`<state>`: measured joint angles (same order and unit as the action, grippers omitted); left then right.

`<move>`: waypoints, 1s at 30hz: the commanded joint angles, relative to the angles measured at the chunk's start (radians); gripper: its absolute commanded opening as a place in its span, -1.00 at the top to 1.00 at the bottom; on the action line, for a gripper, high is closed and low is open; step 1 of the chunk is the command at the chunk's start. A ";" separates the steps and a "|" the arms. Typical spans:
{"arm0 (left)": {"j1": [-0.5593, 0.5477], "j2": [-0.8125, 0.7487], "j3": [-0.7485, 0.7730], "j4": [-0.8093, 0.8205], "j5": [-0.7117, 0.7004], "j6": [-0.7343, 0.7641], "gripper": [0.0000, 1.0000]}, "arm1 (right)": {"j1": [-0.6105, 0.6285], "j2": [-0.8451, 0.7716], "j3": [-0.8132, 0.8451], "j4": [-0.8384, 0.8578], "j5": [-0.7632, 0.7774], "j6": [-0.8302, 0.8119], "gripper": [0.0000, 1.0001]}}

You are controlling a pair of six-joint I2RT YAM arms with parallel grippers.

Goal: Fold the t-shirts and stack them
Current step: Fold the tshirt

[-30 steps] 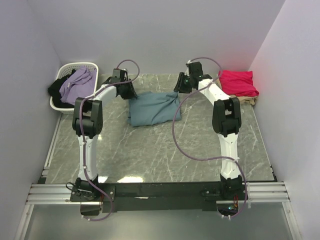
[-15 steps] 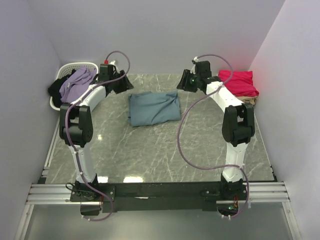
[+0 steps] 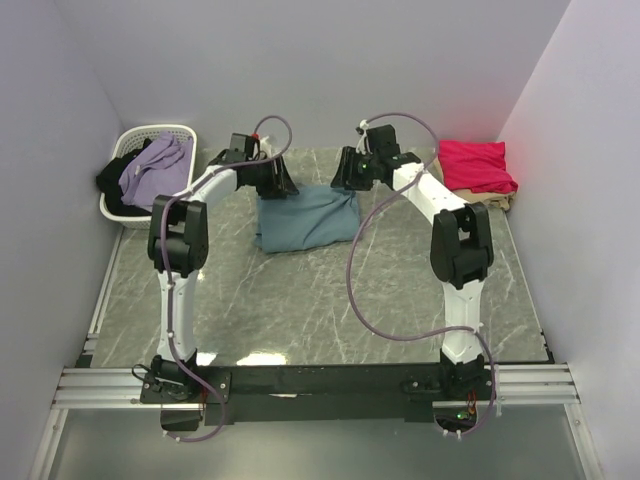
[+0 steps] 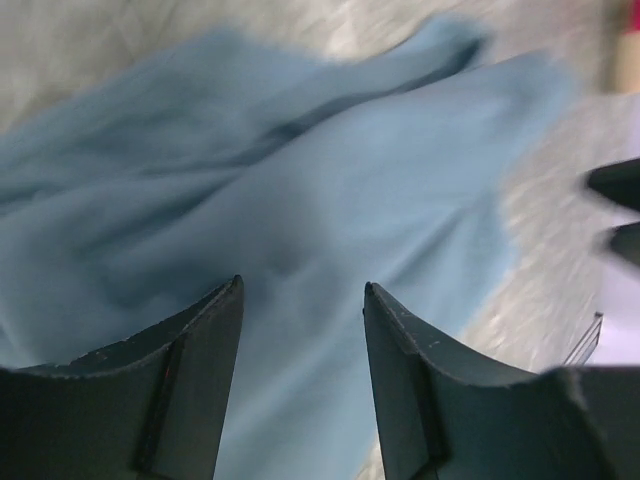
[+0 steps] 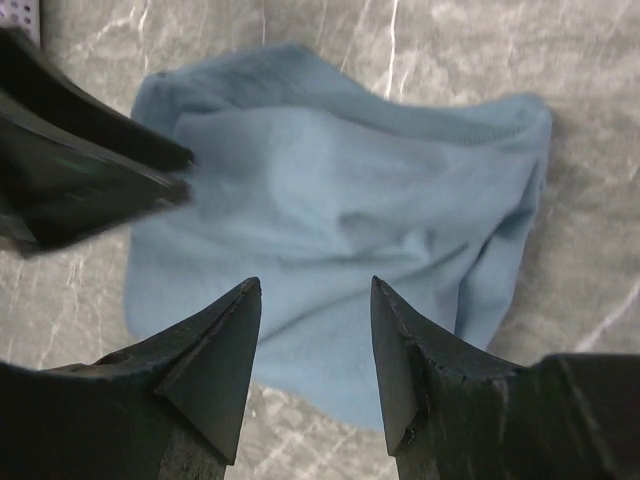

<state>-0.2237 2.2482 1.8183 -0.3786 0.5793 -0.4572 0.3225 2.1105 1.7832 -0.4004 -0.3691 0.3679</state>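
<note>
Hovering released over teal shirt point(image 3: 308, 218): left hand point(image 4: 300, 290), right hand point(image 5: 315, 285); basket point(image 3: 160, 130), crimson shirt point(image 3: 478, 165) aside.

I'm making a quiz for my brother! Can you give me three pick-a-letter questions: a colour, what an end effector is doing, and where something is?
1. Topmost cloth in the basket? A purple; B green; C yellow.
2. The left end effector by the blue t-shirt is: A shut on it; B open, empty; C shut on the basket.
3. Where is the pink t-shirt? A in the basket; B under the blue one; C on the beige t-shirt.
Answers: A, purple cloth drapes over black cloth; B, a gap shows between its jaws; C, beige peeks out underneath.
</note>
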 commanded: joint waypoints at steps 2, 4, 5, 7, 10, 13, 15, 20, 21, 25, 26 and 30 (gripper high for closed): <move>0.007 0.056 0.072 -0.108 0.024 0.066 -0.14 | -0.005 0.078 0.110 -0.032 -0.025 -0.009 -0.10; 0.007 0.071 0.076 -0.108 0.008 0.065 -0.13 | -0.005 0.100 0.137 -0.047 -0.031 -0.001 -0.10; 0.007 0.074 0.078 -0.106 -0.007 0.069 -0.13 | -0.005 0.117 0.146 -0.051 -0.040 -0.004 -0.09; 0.009 0.086 0.091 -0.111 -0.042 0.075 -0.13 | -0.003 0.126 0.156 -0.049 -0.040 -0.003 -0.10; 0.017 0.093 0.092 -0.079 -0.102 0.068 -0.10 | -0.003 0.157 0.194 -0.064 -0.056 -0.009 -0.10; 0.027 0.090 0.084 -0.034 -0.141 0.051 -0.09 | -0.003 0.207 0.260 -0.101 -0.070 -0.017 -0.11; 0.032 0.094 0.088 0.004 -0.130 0.040 -0.10 | -0.003 0.238 0.295 -0.103 -0.074 -0.015 -0.10; 0.040 0.132 0.142 0.032 -0.148 0.041 -0.09 | -0.003 0.328 0.399 -0.129 -0.086 -0.003 -0.12; 0.040 0.140 0.142 0.047 -0.156 0.043 -0.09 | -0.003 0.341 0.432 -0.129 -0.093 -0.001 -0.12; 0.049 0.133 0.115 0.124 -0.219 0.037 -0.09 | -0.005 0.388 0.482 -0.092 -0.085 0.023 -0.15; 0.052 0.133 0.118 0.133 -0.220 0.038 -0.10 | -0.008 0.411 0.495 -0.086 -0.088 0.028 -0.16; 0.064 0.157 0.151 0.159 -0.236 0.037 -0.11 | -0.020 0.476 0.568 -0.058 -0.111 0.068 -0.18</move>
<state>-0.1829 2.3844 1.9217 -0.2966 0.4084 -0.4294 0.3187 2.5385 2.2684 -0.5079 -0.4526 0.3965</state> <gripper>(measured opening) 0.552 0.586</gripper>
